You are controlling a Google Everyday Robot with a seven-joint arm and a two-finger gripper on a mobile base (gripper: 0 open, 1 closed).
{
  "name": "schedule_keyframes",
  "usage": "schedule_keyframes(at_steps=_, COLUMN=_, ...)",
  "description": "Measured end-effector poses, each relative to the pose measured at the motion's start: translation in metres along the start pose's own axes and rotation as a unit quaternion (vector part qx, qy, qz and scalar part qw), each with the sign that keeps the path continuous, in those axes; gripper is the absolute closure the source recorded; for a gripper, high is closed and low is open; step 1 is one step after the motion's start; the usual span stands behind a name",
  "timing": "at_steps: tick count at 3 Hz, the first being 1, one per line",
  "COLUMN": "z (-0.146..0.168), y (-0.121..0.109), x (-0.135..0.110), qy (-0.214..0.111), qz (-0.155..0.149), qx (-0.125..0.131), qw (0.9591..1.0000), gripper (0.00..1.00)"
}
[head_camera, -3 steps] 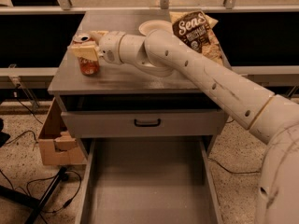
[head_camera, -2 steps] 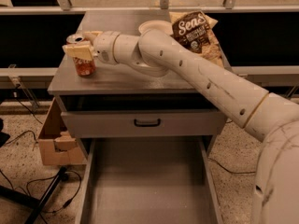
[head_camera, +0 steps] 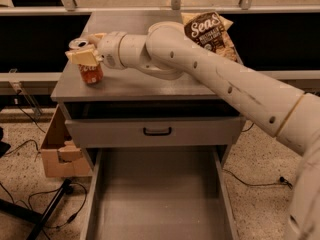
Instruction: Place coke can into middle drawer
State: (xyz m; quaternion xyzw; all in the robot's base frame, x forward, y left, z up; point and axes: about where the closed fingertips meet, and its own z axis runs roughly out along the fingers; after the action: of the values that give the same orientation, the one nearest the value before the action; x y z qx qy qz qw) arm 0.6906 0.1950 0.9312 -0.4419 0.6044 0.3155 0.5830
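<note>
The coke can [head_camera: 91, 74], red-orange with a silver top, is at the left front of the grey cabinet top [head_camera: 150, 84], tilted slightly. My gripper [head_camera: 85, 48] reaches in from the right and is shut on the can's upper part, with tan fingers [head_camera: 82, 57] on either side. I cannot tell whether the can's base still touches the top. The middle drawer [head_camera: 155, 199] is pulled wide open below, and its bare grey floor holds nothing. It lies below and to the right of the can.
A closed drawer front with a black handle [head_camera: 156, 131] sits above the open drawer. A brown chip bag [head_camera: 210, 31] stands at the back right of the top. A cardboard box [head_camera: 57, 151], cables and a black stand leg [head_camera: 47, 211] are on the floor at left.
My gripper, with the can in it, has shifted a little to the left, toward the left edge of the cabinet top. The drawer has not moved.
</note>
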Motion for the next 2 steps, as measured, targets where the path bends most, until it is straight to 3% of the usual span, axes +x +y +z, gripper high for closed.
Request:
schedule_keyframes(at_steps=1, z=-0.039, y=0.037, x=-0.026, qy=0.007, qz=-0.038, qx=-0.003, qw=0.9993, gripper=1.00)
schedule_keyframes(at_steps=2, z=-0.071, y=0.082, x=-0.029, qy=0.005, qz=-0.058, qx=-0.005, qw=0.9983, gripper=1.00)
